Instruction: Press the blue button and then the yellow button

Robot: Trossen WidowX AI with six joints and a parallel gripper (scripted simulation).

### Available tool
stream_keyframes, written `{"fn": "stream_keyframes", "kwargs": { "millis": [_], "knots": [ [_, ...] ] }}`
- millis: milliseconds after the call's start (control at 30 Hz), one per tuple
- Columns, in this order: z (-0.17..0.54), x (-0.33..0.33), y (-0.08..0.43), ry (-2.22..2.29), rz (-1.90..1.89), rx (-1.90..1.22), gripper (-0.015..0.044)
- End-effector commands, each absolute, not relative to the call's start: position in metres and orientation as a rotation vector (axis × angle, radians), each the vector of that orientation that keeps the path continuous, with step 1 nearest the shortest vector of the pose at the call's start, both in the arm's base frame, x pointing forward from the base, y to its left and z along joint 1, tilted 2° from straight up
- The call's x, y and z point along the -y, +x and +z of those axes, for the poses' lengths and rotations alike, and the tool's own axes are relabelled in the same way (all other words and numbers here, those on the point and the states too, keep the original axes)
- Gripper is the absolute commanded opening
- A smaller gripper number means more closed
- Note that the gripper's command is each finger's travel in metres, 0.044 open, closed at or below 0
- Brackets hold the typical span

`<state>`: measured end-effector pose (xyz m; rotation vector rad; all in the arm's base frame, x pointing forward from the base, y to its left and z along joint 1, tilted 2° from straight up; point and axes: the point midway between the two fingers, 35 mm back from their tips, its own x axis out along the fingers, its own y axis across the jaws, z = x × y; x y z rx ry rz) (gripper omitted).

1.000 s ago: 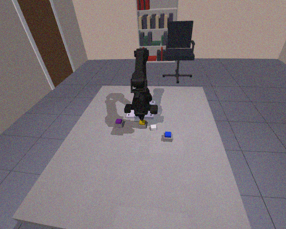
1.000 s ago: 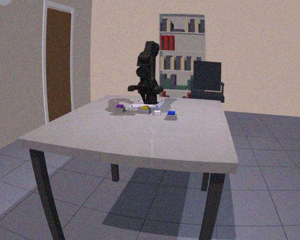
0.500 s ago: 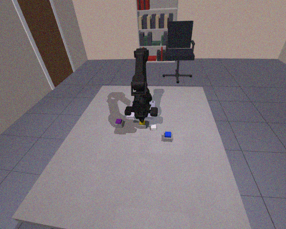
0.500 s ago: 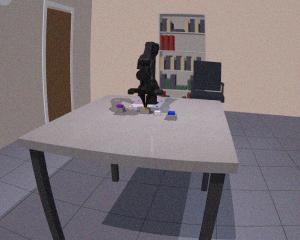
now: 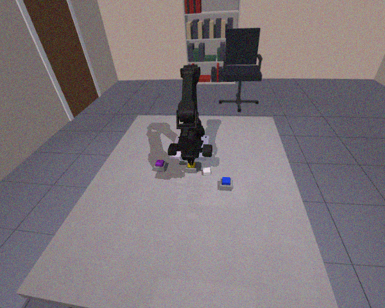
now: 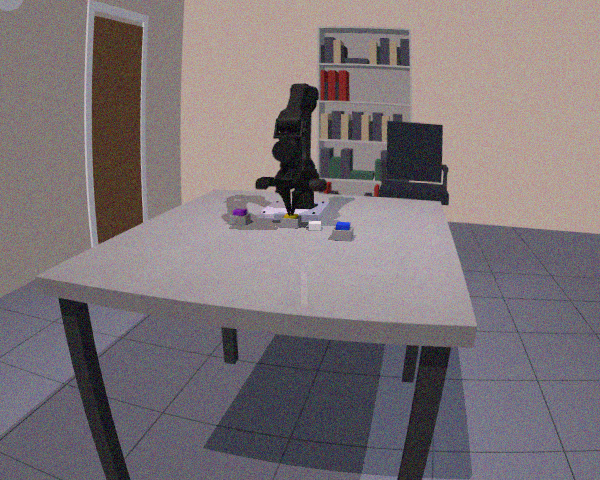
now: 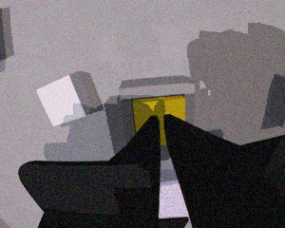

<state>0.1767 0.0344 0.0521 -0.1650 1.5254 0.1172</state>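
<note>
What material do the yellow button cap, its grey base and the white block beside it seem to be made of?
Yellow button: probably matte plastic, with flat saturated colour and no glints. Its grey base: looks like dull plastic or painted metal, an even grey with sharp edges; the pictures leave this open. White block: a plain matte cube, perhaps painted wood or plastic, with no grain or shine visible. The shut gripper is at the yellow cap.
</note>
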Motion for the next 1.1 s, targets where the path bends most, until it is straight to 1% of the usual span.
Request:
{"fn": "stream_keyframes", "kwargs": {
  "millis": [0,100,233,333,533,700,733,833,1067],
  "knots": [
    [0.059,-0.035,0.177,-0.166,0.118,-1.527,0.0020],
    [0.083,-0.035,0.174,-0.168,0.120,-1.532,0.0020],
    [0.085,-0.035,0.174,-0.168,0.120,-1.532,0.0020],
    [0.093,-0.050,0.184,-0.166,0.121,-1.532,0.0099],
    [0.123,-0.128,0.210,-0.161,0.127,-1.531,0.0256],
    [0.139,-0.203,0.208,-0.157,0.131,-1.531,0.0387],
    [0.141,-0.217,0.205,-0.156,0.131,-1.531,0.0400],
    [0.144,-0.245,0.197,-0.155,0.132,-1.531,0.0400],
    [0.144,-0.246,0.197,-0.155,0.132,-1.531,0.0400]
  ]
}}
